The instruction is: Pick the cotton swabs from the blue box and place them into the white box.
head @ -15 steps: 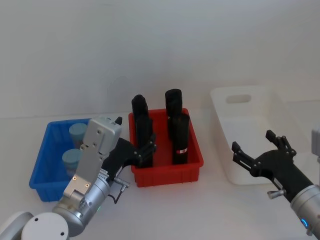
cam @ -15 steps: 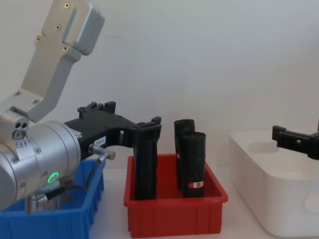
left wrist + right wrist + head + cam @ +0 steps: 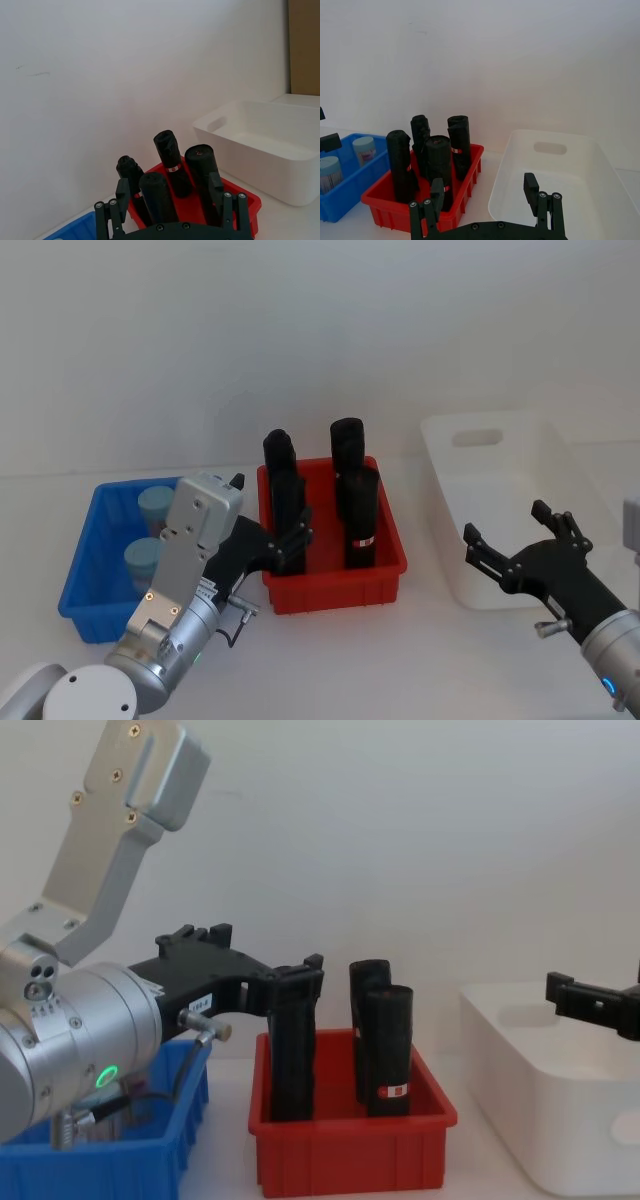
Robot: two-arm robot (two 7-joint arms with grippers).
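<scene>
Two cotton swabs tubs (image 3: 156, 505) (image 3: 142, 558) with pale blue lids stand in the blue box (image 3: 85, 585) at the left. My left gripper (image 3: 295, 538) hangs open over the left front of the red bin, beside the blue box and against a black roll; the left wrist view shows its gripper (image 3: 169, 192) with nothing between the fingers. My right gripper (image 3: 510, 530) is open and empty, hovering at the near left side of the white box (image 3: 560, 455). The right wrist view looks past the open right gripper (image 3: 484, 192) to the cotton swabs (image 3: 364, 149) and the white box (image 3: 555, 165).
A red bin (image 3: 335, 590) with several upright black rolls (image 3: 358, 515) stands between the blue and white boxes. A plain wall rises close behind all three. Bare white tabletop lies in front of the bins.
</scene>
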